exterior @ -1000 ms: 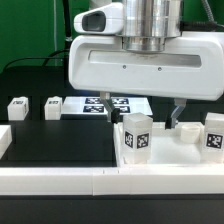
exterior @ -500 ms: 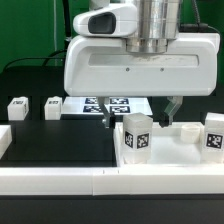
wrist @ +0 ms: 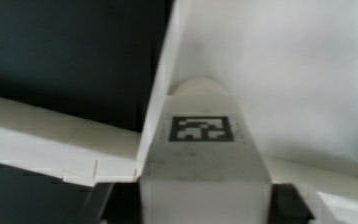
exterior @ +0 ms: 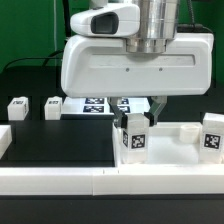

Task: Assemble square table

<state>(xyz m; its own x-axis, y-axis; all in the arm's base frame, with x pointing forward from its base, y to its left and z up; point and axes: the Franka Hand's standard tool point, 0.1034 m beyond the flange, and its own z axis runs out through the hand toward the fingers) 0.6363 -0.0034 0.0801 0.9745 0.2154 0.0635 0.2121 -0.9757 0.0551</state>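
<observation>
Black bench point(exterior: 60, 140) carries the square table slab point(exterior: 178, 152) on the exterior view's right. My gripper point(exterior: 137, 118) looks clamped on an upright leg point(exterior: 135, 140) at the slab's left corner. A second leg point(exterior: 211, 136) stands at its right. A loose leg point(exterior: 17, 107) and its neighbour point(exterior: 53, 107) lie well apart from the slab, so I judge the job about half done.
</observation>
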